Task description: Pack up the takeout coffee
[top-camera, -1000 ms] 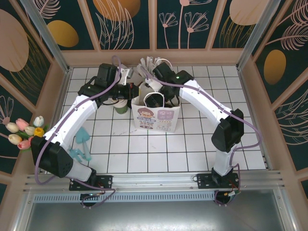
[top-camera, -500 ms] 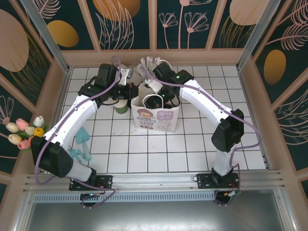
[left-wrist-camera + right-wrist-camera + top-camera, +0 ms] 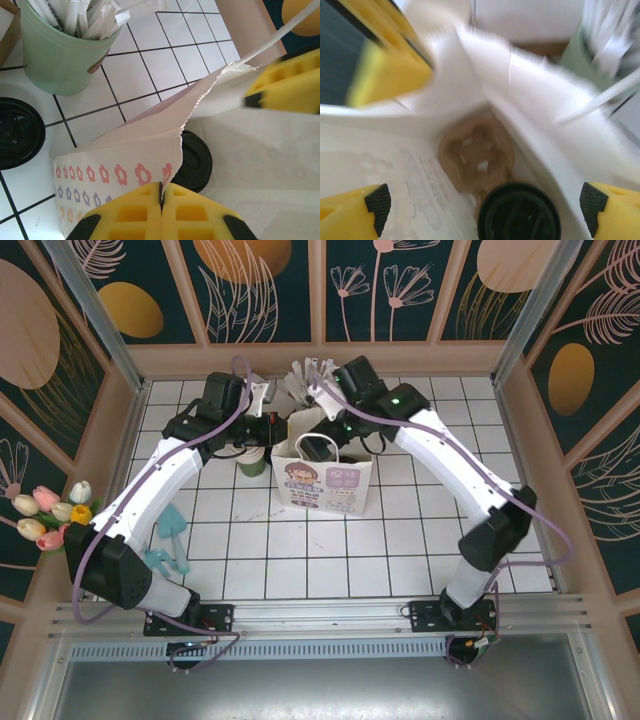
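Right pincer (image 3: 485,201) higher now, agape, empty over round-lidded takeout coffee (image 3: 519,221); left pincer (image 3: 161,193) tight on serrated paper bag (image 3: 111,172)

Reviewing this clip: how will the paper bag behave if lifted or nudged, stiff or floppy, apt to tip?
Probably floppy: the wall of the paper bag bows and creases where the shut left end effector pinches its rim. Likely light and tearable, given the thin serrated edge. The takeout coffee inside should steady it against tipping.
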